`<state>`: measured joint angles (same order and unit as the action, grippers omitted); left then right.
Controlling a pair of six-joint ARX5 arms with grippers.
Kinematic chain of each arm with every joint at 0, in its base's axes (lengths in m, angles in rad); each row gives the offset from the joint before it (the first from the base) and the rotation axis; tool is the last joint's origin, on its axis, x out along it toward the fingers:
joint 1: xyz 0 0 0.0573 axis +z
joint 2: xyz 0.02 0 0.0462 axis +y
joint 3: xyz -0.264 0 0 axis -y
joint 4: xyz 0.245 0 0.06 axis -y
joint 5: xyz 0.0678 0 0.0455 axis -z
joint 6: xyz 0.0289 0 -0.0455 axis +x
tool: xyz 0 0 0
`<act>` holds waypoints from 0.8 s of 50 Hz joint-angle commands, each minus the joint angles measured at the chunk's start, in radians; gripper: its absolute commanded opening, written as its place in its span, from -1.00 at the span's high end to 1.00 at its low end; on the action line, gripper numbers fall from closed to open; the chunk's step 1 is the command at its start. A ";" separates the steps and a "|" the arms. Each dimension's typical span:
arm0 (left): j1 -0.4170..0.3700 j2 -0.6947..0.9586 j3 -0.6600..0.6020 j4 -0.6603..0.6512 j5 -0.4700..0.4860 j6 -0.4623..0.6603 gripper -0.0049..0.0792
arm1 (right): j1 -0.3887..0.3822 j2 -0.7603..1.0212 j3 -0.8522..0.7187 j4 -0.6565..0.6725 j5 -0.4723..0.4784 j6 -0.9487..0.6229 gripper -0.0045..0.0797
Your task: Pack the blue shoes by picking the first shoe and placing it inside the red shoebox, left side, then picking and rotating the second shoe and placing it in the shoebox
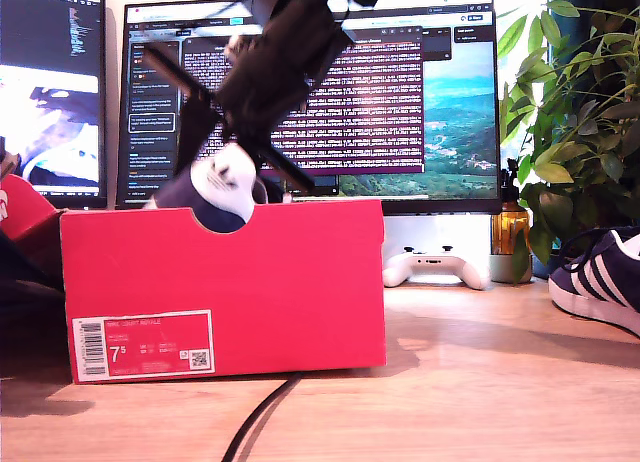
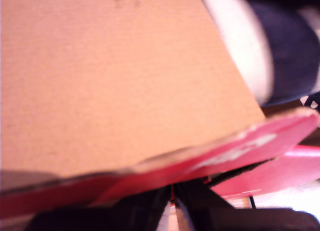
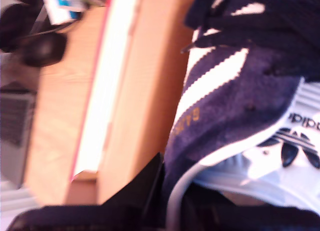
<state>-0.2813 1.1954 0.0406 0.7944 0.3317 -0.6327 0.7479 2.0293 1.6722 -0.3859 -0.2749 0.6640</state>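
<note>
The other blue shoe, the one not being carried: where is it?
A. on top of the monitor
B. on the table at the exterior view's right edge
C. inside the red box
B: the second blue shoe lies on the wooden table at the exterior view's right edge, apart from the red shoebox, by the plant.

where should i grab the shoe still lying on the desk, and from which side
Grip the second shoe across its heel collar, coming down from above. It sits sole-down on the desk at the exterior view's right, white stripes facing the camera, so the opening faces up and gives the jaws two thin walls to pinch. Its far end is cut off by the frame, so I cannot judge that end.
</note>
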 commanded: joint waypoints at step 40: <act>-0.004 0.003 -0.019 0.016 0.000 0.008 0.93 | 0.032 0.123 0.167 -0.216 0.137 -0.066 0.92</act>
<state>-0.2813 1.1954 0.0406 0.7944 0.3313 -0.6327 0.7654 2.1456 1.8114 -0.6071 -0.1440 0.6018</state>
